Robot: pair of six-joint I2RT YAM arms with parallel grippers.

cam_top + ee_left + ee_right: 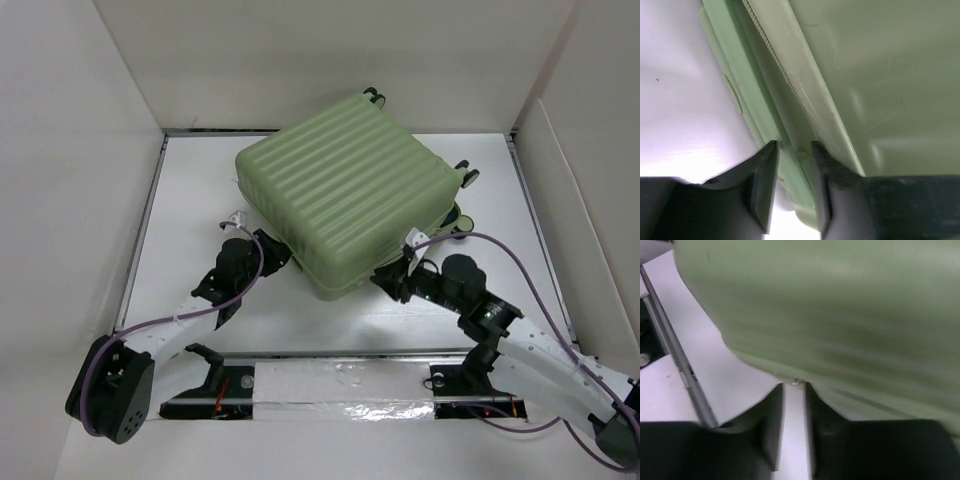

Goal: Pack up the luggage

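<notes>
Left gripper [794,145] jaws narrow, luggage [350,190] rim between them, grip unclear; right gripper [794,387] jaws nearly closed, holding nothing, luggage just beyond tips

You have a white table [200,190] boxed in on three sides by a white back wall [330,50], left wall [60,200] and right wall [590,220]. A metal rail [140,230] runs along the table's left edge. Crinkled silver tape [340,385] lies across its near edge.
</notes>
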